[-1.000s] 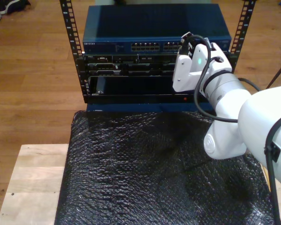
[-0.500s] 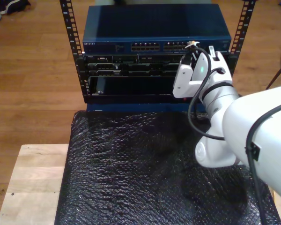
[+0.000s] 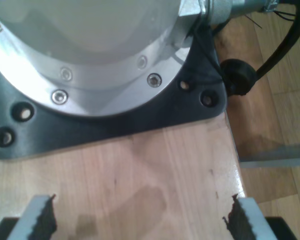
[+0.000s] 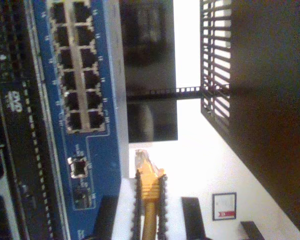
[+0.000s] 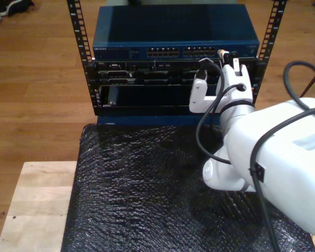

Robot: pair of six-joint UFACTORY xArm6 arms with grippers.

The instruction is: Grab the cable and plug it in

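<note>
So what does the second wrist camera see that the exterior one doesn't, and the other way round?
Second wrist view: the clear plug close up, with my second gripper shut on the cable, and each port distinct. Exterior view: the black mat, the floor and the rack. Both: the blue switch and the cable.

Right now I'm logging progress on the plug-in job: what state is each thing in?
cable: held in my second hand, plug tip forward, not yet in a port.
my second hand: shut on the cable, close in front of the switch.
my first hand: open, nothing between its fingers, over a wooden surface.
blue switch: mounted in the rack; the ports seen up close look empty.
</note>
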